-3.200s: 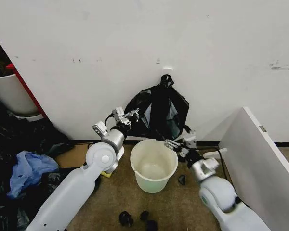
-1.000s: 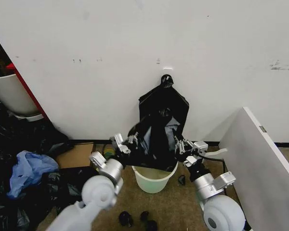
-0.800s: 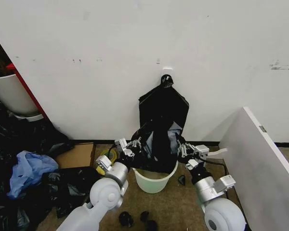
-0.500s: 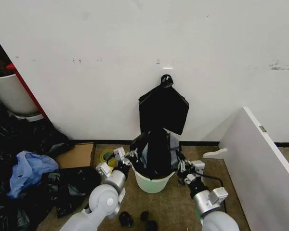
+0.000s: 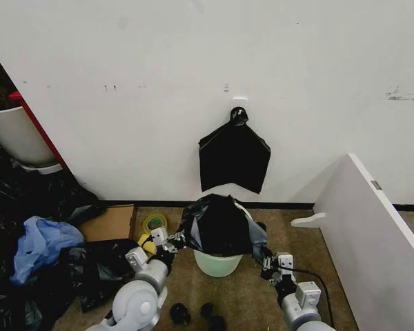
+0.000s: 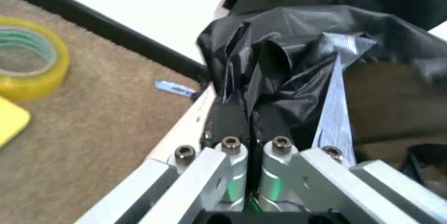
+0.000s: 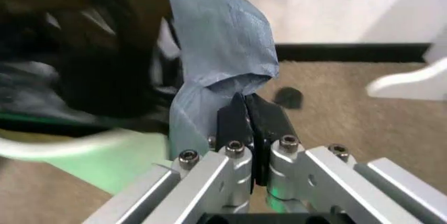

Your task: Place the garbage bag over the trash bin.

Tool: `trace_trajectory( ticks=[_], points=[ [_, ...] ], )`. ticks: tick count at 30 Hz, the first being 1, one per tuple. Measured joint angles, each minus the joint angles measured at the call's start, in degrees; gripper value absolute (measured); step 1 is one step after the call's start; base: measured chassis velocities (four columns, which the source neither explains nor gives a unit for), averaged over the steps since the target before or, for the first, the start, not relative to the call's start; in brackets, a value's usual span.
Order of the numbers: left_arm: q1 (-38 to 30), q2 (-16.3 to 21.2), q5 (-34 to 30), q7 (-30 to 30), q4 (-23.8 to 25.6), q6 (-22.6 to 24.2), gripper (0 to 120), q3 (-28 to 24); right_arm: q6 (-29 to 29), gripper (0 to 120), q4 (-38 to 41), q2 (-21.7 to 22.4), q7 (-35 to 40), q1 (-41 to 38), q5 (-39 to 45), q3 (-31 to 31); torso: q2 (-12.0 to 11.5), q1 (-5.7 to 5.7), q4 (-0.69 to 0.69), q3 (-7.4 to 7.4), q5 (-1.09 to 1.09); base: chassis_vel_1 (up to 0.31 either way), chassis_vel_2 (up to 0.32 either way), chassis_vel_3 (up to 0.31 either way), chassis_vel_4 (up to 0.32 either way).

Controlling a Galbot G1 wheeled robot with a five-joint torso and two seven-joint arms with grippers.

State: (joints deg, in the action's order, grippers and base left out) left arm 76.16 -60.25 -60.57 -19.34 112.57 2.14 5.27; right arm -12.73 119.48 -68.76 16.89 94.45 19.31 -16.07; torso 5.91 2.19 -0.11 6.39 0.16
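Garbage bag (image 5: pixel 217 224): glossy black, crinkled, draped as a dome over the top of the trash bin (image 5: pixel 217 263), covering part of its rim; the rim at the back right and the pale greenish lower part of the bin are exposed, standing on the brown carpet (image 5: pixel 193 276) at the foot of the white wall (image 5: pixel 193 69). Left gripper (image 5: pixel 171 241): at 9 o'clock of the bin, fingers (image 6: pixel 227 122) clenched on a gathered fold of the bag's edge, low beside the bin wall. Right gripper (image 5: pixel 262 249): at 4 o'clock of the bin, fingers (image 7: pixel 237 122) pinched tight on the stretched, greyish bag edge. Flat black bag bundle (image 5: pixel 234 155): at 12 o'clock, hanging on the wall by its knotted top. Yellow tape roll (image 5: pixel 152 223): at 9 o'clock, on the carpet. Heap of dark bags with blue plastic (image 5: pixel 34 241): farther at 9 o'clock. White panel (image 5: pixel 372 227): at 3 o'clock.
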Motion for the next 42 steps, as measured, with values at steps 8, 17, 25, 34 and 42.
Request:
trace_trajectory(
  ticks=[8, 17, 25, 34, 42],
  points=[
    [1.23, -0.14, 0.54, -0.08, -1.71, 0.40, 0, -0.72, -5.11, 0, 0.10, 0.33, 1.64, 0.28, -2.00, 0.61, 0.00, 0.00, 0.00, 0.00, 0.00, 0.000, 0.000, 0.000, 0.000],
    [0.48, 0.86, 0.57, -0.15, -4.66, 1.28, 0, -0.78, -7.90, 0, -1.50, 0.69, 1.17, 0.19, -5.27, 2.34, 0.00, 0.00, 0.00, 0.00, -0.01, 0.000, 0.000, 0.000, 0.000],
    [-2.42, 1.36, 2.42, -0.29, -8.35, 1.98, 0, -1.70, -8.77, 0, -6.08, 1.29, 0.98, -3.80, -7.65, 2.67, 0.00, 0.00, 0.00, 0.01, 0.01, 0.000, 0.000, 0.000, 0.000],
    [-6.60, -1.24, 6.46, -0.65, -15.20, 1.79, 0, -3.04, -8.18, 0, -11.75, -0.26, 1.23, -8.18, -10.55, 4.31, 0.00, 0.00, 0.00, 0.01, 0.00, 0.000, 0.000, 0.000, 0.000],
    [-8.09, -3.21, 8.18, -1.84, -17.45, 0.91, 0, -1.64, -6.53, 0, -15.55, -0.62, 1.99, -10.21, -13.25, 5.75, 0.00, 0.00, 0.00, 0.01, 0.00, 0.000, 0.000, 0.000, 0.000]
  ],
)
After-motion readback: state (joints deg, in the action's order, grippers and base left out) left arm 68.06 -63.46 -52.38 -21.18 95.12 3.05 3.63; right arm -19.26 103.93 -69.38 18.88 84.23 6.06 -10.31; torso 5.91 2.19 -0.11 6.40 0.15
